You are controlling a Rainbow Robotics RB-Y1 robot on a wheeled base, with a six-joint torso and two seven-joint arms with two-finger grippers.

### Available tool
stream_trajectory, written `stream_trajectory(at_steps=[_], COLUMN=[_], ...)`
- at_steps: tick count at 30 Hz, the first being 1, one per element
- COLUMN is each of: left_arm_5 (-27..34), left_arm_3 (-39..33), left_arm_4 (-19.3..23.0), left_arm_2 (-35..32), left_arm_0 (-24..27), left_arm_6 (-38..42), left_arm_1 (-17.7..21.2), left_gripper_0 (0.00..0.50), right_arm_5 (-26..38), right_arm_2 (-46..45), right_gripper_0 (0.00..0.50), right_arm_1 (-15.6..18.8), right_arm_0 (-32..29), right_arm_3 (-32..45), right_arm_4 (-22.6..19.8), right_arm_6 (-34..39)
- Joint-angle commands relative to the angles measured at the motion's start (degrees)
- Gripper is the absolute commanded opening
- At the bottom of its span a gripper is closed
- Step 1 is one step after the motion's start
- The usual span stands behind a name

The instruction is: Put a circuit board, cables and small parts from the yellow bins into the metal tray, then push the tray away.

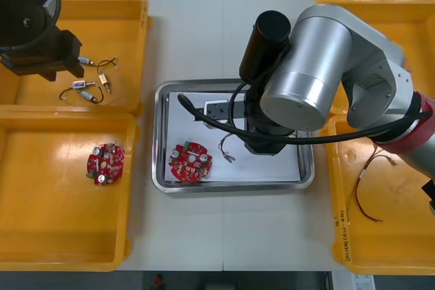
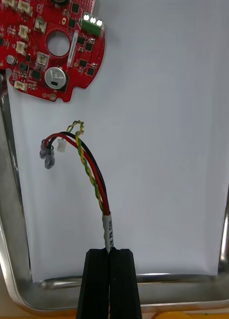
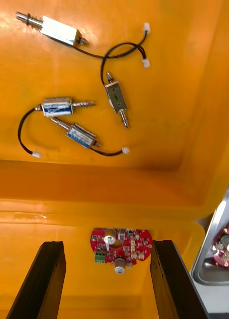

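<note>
Silver and bulky, the right arm (image 1: 319, 73) reaches over the tray (image 1: 231, 187). Its right gripper (image 2: 109, 251) hangs above the tray's white inside. The fingers are pinched together on a red, black and yellow cable (image 2: 92, 174), whose free ends spread just beside a board (image 2: 54, 50) lying in the tray. Left of the tray, the left gripper (image 3: 107, 244) hovers over the far bin (image 1: 122, 18), fingers wide apart and gripping nothing. Four small metal parts (image 3: 59, 32) with black leads lie in that bin. A second board (image 1: 105, 164) lies in the near bin (image 1: 68, 256) left of the tray.
</note>
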State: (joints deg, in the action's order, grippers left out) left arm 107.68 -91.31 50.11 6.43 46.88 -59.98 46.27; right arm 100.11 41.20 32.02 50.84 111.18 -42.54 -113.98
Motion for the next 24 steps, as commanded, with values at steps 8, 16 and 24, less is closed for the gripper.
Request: stream_trajectory(at_steps=[8, 16, 24], left_arm_5=[-6.9, -10.8, -17.7], left_arm_3=[5.3, 6.4, 11.7], left_arm_4=[-3.2, -6.9, -8.5], left_arm_2=[-1.6, 0.4, 2.4], left_arm_0=[-0.5, -0.5, -0.5], left_arm_6=[-13.1, -14.4, -16.0], left_arm_1=[2.3, 1.1, 0.0], left_gripper_0=[0.5, 0.5, 0.5], right_arm_5=[-6.9, -10.0, -14.1], right_arm_2=[9.2, 12.2, 14.9], right_gripper_0=[0.0, 0.0, 0.0], right_arm_1=[2.4, 2.6, 2.8], right_arm_0=[1.9, 0.4, -0.2], right_arm_3=[-0.4, -2.6, -6.0], right_arm_4=[1.3, 3.6, 6.2], right_arm_6=[-2.6, -3.1, -3.6])
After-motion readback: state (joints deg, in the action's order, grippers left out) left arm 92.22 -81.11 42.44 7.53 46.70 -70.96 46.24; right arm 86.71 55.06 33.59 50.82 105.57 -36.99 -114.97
